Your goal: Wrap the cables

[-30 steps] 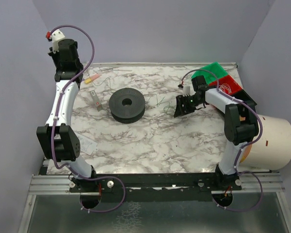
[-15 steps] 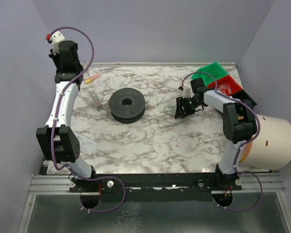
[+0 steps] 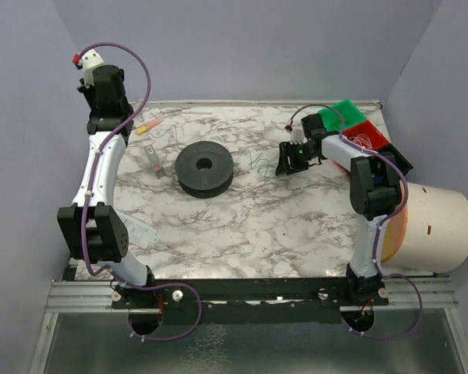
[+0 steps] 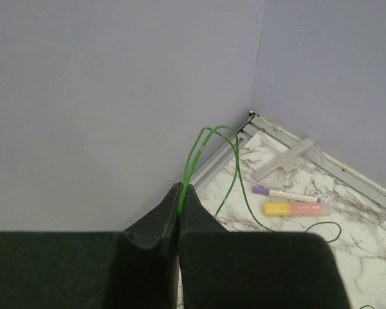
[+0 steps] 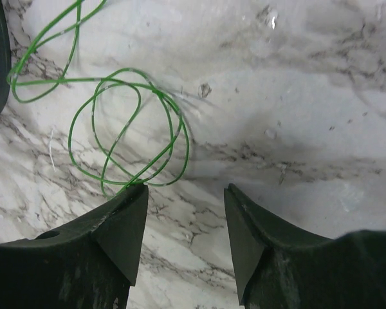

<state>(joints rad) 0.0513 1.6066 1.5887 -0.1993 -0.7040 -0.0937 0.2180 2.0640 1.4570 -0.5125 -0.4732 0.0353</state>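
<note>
Coils of green cable point(image 5: 130, 129) lie just beyond our right gripper point(image 5: 185, 193), toward its left finger; its jaws stand open and empty. Our left gripper point(image 4: 180, 193), raised over the far-left corner of the tabletop point(image 3: 249, 226), is clamped on a green strand point(image 4: 206, 129).

Left pincer point(image 4: 180, 188) clamped shut, raised high — right pincer point(image 5: 185, 193) parted, pointing downward.

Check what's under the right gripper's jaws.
Bare marble table shows between the open jaws of the right gripper. A green wire coil lies flat just ahead, its near edge reaching one fingertip; any wire beneath that finger is hidden.
</note>
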